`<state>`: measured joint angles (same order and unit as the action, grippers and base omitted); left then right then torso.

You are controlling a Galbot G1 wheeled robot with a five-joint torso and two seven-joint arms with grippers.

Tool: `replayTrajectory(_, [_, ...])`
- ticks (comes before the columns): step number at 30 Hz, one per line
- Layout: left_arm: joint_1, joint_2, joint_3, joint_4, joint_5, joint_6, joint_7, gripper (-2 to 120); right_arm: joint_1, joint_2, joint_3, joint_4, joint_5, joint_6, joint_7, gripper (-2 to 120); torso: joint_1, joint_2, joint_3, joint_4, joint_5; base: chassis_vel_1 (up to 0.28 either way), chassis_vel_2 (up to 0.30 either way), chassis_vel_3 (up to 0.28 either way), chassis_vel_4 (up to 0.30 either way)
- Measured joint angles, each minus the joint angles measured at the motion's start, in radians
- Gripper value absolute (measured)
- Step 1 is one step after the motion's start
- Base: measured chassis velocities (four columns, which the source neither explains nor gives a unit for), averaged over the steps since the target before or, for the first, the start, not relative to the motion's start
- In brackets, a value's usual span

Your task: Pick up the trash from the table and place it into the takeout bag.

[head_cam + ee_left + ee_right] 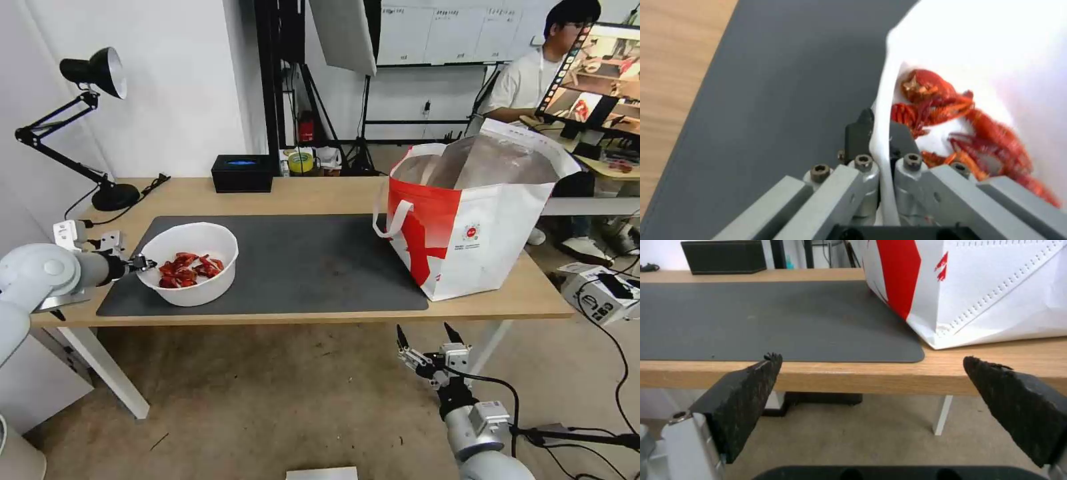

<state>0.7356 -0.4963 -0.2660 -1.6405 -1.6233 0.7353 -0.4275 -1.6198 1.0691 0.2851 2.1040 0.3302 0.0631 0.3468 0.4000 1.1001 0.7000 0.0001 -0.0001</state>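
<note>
A white bowl holding red scraps sits on the left part of the dark grey mat on the table. My left gripper is shut on the bowl's left rim; the left wrist view has the white bowl rim pinched between the fingers, with the red scraps inside. The takeout bag stands open at the table's right end, its foil lining showing. My right gripper hangs open below the table's front edge, nothing between its pads.
A black desk lamp stands at the table's back left and a black box at the back edge. Cables and a small device lie on the floor to the right. A person sits behind the bag.
</note>
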Motion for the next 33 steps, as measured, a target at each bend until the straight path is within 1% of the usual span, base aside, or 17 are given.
replayTrajectory(1, [-0.002,-0.003,-0.018,-0.011,-0.004,0.000,0.014,0,0.000,0.000,0.000,0.000,0.000,0.000,0.000,100,0.000,0.000,0.000,0.0000,0.0000,0.000,0.000,0.000,0.000])
replayTrajectory(7, [-0.005,-0.010,-0.043,-0.032,-0.009,0.000,0.024,0,0.000,0.000,0.000,0.000,0.000,0.000,0.000,100,0.000,0.000,0.000,-0.0001,0.0001,0.000,0.000,0.000,0.000])
replayTrajectory(9, [-0.005,-0.015,-0.064,-0.062,-0.017,0.000,0.027,0,0.000,0.000,0.000,0.000,0.000,0.000,0.000,100,0.000,0.000,0.000,-0.0001,0.0001,0.000,0.000,0.000,0.000])
replayTrajectory(10, [-0.005,-0.015,-0.064,-0.062,-0.017,0.000,0.027,0,0.000,0.000,0.000,0.000,0.000,0.000,0.000,100,0.000,0.000,0.000,-0.0001,0.0001,0.000,0.000,0.000,0.000])
replayTrajectory(11, [-0.006,-0.015,-0.073,-0.093,-0.026,0.000,0.027,0,0.000,0.000,0.000,0.000,0.000,0.000,0.000,100,0.000,0.000,0.000,-0.0001,0.0001,0.000,0.000,0.000,0.000])
replayTrajectory(14, [-0.015,-0.014,-0.073,-0.113,-0.035,0.000,0.027,0,0.000,0.000,0.000,0.000,0.000,0.000,0.000,100,0.000,0.000,0.000,0.0000,0.0000,0.000,0.000,0.000,0.000])
replayTrajectory(15, [-0.040,-0.014,-0.064,-0.131,-0.048,0.000,0.026,0,0.000,0.000,0.000,0.000,0.000,0.000,0.000,100,0.000,0.000,0.000,0.0000,0.0002,0.000,0.000,0.000,0.000])
replayTrajectory(18, [-0.060,-0.014,-0.051,-0.140,-0.055,0.000,0.026,0,0.000,0.000,0.000,0.000,0.000,0.000,0.000,100,0.000,0.000,0.000,0.0000,0.0002,0.000,0.000,0.000,0.000])
replayTrajectory(22, [-0.129,-0.020,0.000,-0.158,-0.070,0.000,0.023,0,0.000,0.000,0.000,0.000,0.000,0.000,0.000,100,0.000,0.000,0.000,0.0000,0.0002,0.000,0.000,0.000,0.000])
replayTrajectory(23, [-0.178,-0.029,0.040,-0.164,-0.081,0.000,0.015,0,0.000,0.000,0.000,0.000,0.000,0.000,0.000,100,0.000,0.000,0.000,0.0000,0.0001,0.000,0.000,0.000,0.000])
replayTrajectory(24, [-0.178,-0.029,0.040,-0.164,-0.081,0.000,0.015,0,0.000,0.000,0.000,0.000,0.000,0.000,0.000,100,0.000,0.000,0.000,0.0000,0.0001,0.000,0.000,0.000,0.000])
replayTrajectory(27, [-0.309,-0.066,0.148,-0.163,-0.099,0.000,-0.007,0,0.000,0.000,0.000,0.000,0.000,0.000,0.000,100,0.000,0.000,0.000,-0.0002,0.0002,0.000,0.000,0.000,0.000])
replayTrajectory(28, [-0.309,-0.066,0.148,-0.163,-0.099,0.000,-0.007,0,0.000,0.000,0.000,0.000,0.000,0.000,0.000,100,0.000,0.000,0.000,-0.0002,0.0002,0.000,0.000,0.000,0.000])
replayTrajectory(29, [-0.367,-0.096,0.195,-0.152,-0.100,0.000,-0.019,0,0.000,0.000,0.000,0.000,0.000,0.000,0.000,100,0.000,0.000,0.000,-0.0003,0.0003,0.000,0.000,0.000,0.000])
replayTrajectory(30, [-0.390,-0.111,0.215,-0.146,-0.101,0.000,-0.022,0,0.000,0.000,0.000,0.000,0.000,0.000,0.000,100,0.000,0.000,0.000,-0.0002,0.0001,0.000,0.000,0.000,0.000])
replayTrajectory(32, [-0.400,-0.116,0.225,-0.144,-0.101,0.000,-0.023,0,0.000,0.000,0.000,0.000,0.000,0.000,0.000,100,0.000,0.000,0.000,-0.0003,0.0002,0.000,0.000,0.000,0.000])
replayTrajectory(33, [-0.423,-0.128,0.249,-0.137,-0.101,0.000,-0.024,0,0.000,0.000,0.000,0.000,0.000,0.000,0.000,100,0.000,0.000,0.000,-0.0002,0.0002,0.000,0.000,0.000,0.000])
